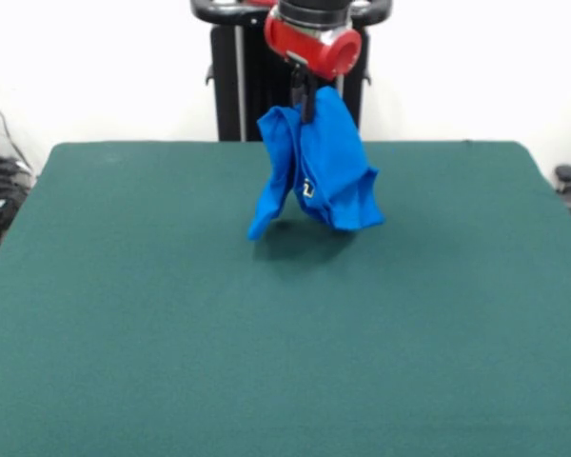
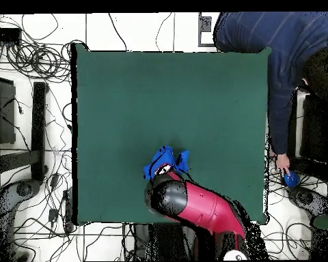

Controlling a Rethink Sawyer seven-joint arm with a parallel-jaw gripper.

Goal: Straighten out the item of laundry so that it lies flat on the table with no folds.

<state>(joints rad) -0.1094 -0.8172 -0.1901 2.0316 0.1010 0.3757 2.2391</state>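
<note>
The dark green felt table [image 1: 124, 333] spreads wide and bare at its front half. At one side edge a person [image 2: 283, 48] in a dark sleeve leans in, hand [image 2: 283, 162] off the top. The blue T-shirt [image 1: 316, 171] dangles bunched, long axis vertical, near the far edge, probably just clear of the felt; the gripper [image 1: 306, 105] is clamped on its top

The bright blue T-shirt [image 1: 316, 167] [image 2: 165, 162] is soft, matt cloth, creased into loose folds. The large dark green table [image 1: 266, 343] [image 2: 167, 95] has a matt, felt-like top. The red arm shell [image 1: 314, 43] [image 2: 194, 203] looks smooth, glossy plastic.
</note>
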